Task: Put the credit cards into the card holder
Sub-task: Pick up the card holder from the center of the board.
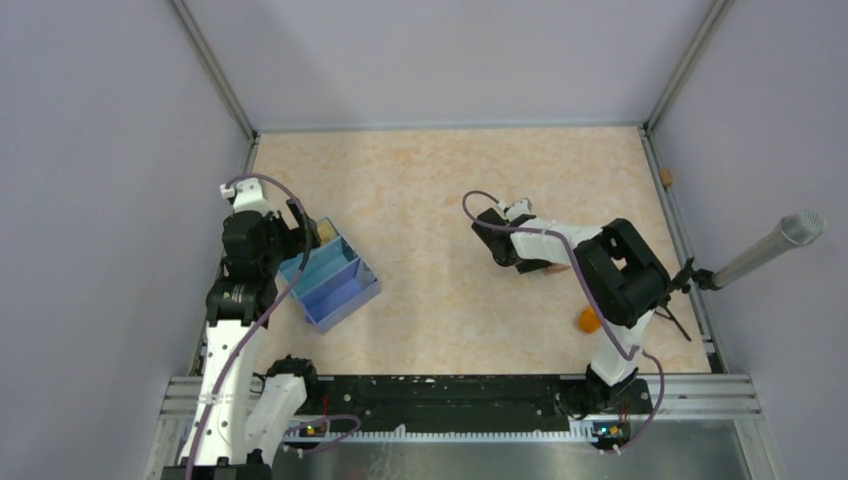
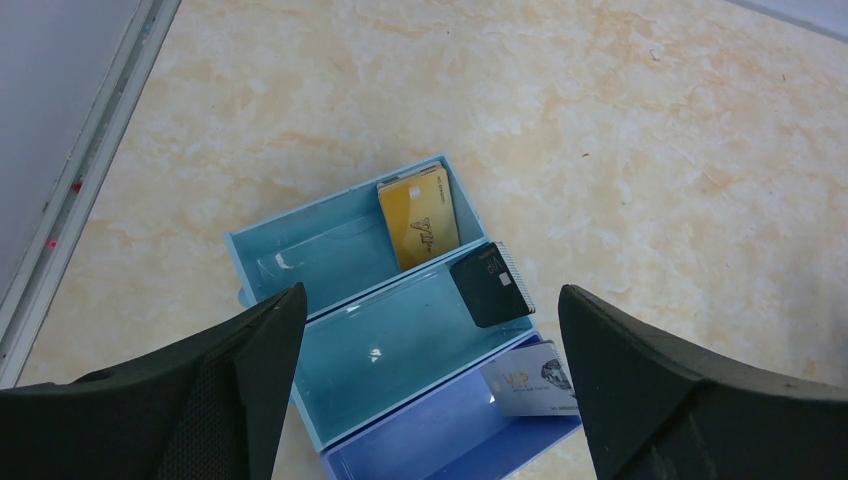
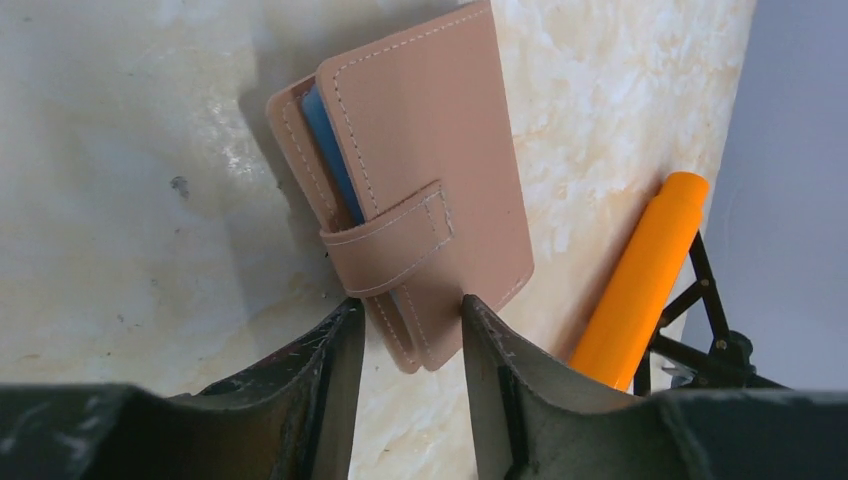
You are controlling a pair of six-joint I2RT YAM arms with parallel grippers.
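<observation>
Tan on surface [image 3: 120,200], found card holder [image 3: 430,130], blue card [image 3: 330,150] inside, edge within half-narrowed right tool [image 3: 405,320]; could not tell whether clamped. Found left tool [image 2: 430,300] spread wide over blue box [image 2: 320,210] holding 3 credit cards [image 2: 420,222].

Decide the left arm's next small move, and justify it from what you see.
Probably lower the open left gripper onto the gold card propped in the blue box's far compartment and close on its upper edge. The gripper hangs above the box holding nothing, and that card stands apart from the black card and white card.
</observation>
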